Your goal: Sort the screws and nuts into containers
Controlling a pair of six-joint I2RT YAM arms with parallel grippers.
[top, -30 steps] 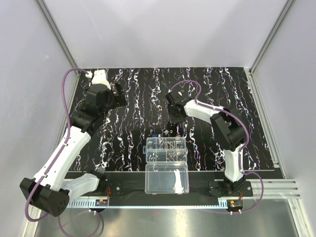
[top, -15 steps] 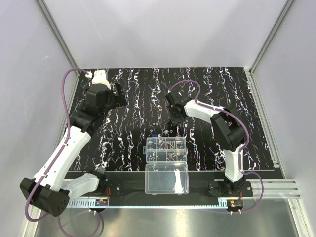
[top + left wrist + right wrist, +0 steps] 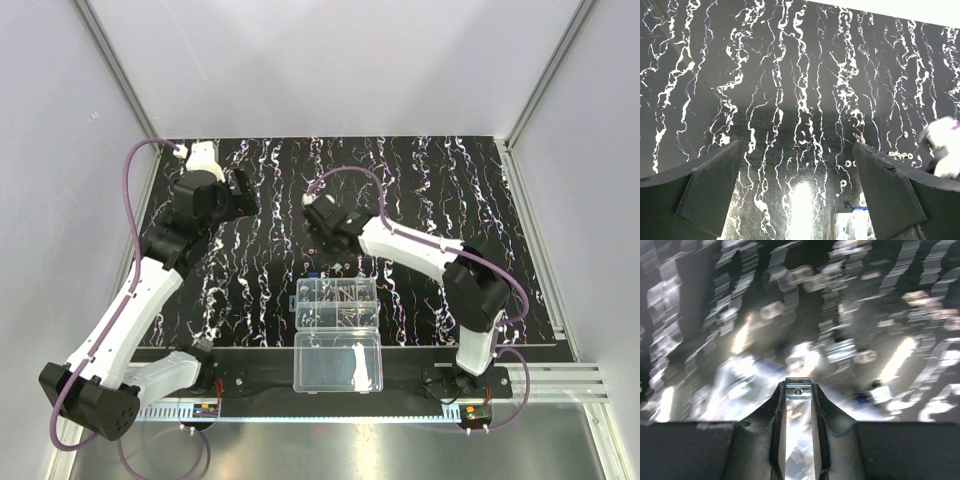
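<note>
My right gripper point(image 3: 798, 394) is shut on a small silvery nut point(image 3: 798, 388), block-shaped with a hole in its face, pinched between the fingertips. Everything behind it in the right wrist view is blurred. From above, the right gripper point(image 3: 325, 242) hangs over the mat just behind the containers point(image 3: 337, 303), the divided half of a clear box with screws inside. Loose nuts point(image 3: 849, 163) lie on the mat near the box corner. My left gripper point(image 3: 797, 195) is open and empty above bare mat at the back left point(image 3: 245, 190).
The undivided clear lid half point(image 3: 338, 362) lies in front of the compartments at the near edge. A small blue piece point(image 3: 858, 209) sits at the box's back left corner. The black mat with white streaks point(image 3: 420, 180) ends at metal rails on both sides.
My right arm has swung left across the mat, its wrist now further left and behind the box. The left arm has not moved.
</note>
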